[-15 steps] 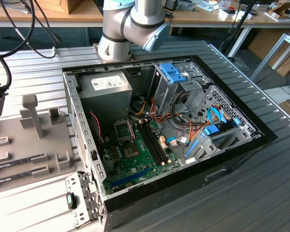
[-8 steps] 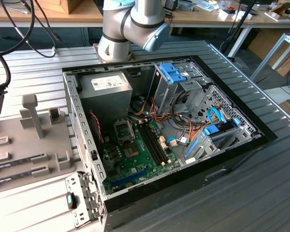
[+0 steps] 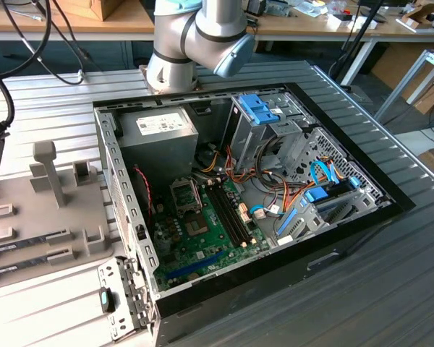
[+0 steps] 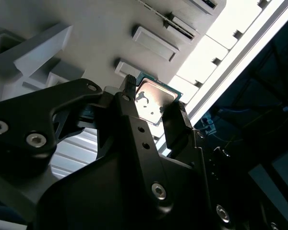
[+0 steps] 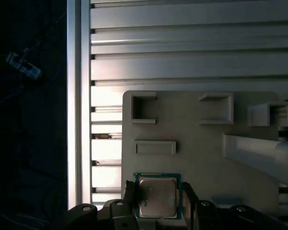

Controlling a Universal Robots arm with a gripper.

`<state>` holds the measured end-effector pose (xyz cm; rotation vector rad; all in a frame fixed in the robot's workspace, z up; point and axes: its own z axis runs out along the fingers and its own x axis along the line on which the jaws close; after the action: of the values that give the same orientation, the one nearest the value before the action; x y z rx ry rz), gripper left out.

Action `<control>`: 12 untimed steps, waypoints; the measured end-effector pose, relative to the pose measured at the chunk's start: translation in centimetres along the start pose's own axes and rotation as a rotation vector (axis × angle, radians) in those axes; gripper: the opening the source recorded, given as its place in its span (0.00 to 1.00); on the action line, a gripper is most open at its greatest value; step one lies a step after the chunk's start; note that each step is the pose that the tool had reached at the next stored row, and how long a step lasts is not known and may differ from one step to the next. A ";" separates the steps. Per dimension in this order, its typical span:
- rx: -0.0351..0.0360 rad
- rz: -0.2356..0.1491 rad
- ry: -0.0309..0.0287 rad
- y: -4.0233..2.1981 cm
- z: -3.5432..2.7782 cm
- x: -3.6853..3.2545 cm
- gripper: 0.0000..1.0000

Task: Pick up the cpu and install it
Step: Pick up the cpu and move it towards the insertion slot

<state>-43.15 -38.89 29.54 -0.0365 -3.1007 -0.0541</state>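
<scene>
Black fingers (image 4: 129,110) clamp the cpu (image 4: 154,99) by opposite edges in the second wrist view; the first wrist view has it between them over a grey tray (image 5: 201,158), which the exterior view shows beside the open computer case (image 3: 362,238).

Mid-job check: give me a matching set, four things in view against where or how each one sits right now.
1. cpu
2. motherboard
3. power supply
4. fixture tray

A. green, on the floor of the open case
B. pale plate outside the case, at the exterior view's left
C. gripped between the fingers
D. box with a white label, inside the case

Pairs: 1-C, 2-A, 3-D, 4-B
</scene>
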 end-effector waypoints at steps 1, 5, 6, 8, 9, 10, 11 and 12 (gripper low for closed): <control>-0.0001 0.000 -0.0001 0.00 -0.09 0.01 0.47; 0.0000 0.000 0.0000 0.01 -0.34 0.01 0.47; -0.0001 0.000 -0.0001 0.01 -0.39 0.02 0.47; 0.0000 0.000 -0.0001 0.02 -0.46 0.02 0.47; 0.0000 0.000 -0.0001 0.02 -0.50 0.02 0.47; 0.0000 0.000 -0.0001 0.02 -0.54 0.02 0.47; -0.0001 0.000 -0.0001 0.02 -0.58 0.02 0.47; -0.0001 0.000 -0.0001 0.02 -0.59 0.02 0.47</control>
<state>-43.15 -38.89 30.14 -0.0366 -3.1008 -0.0542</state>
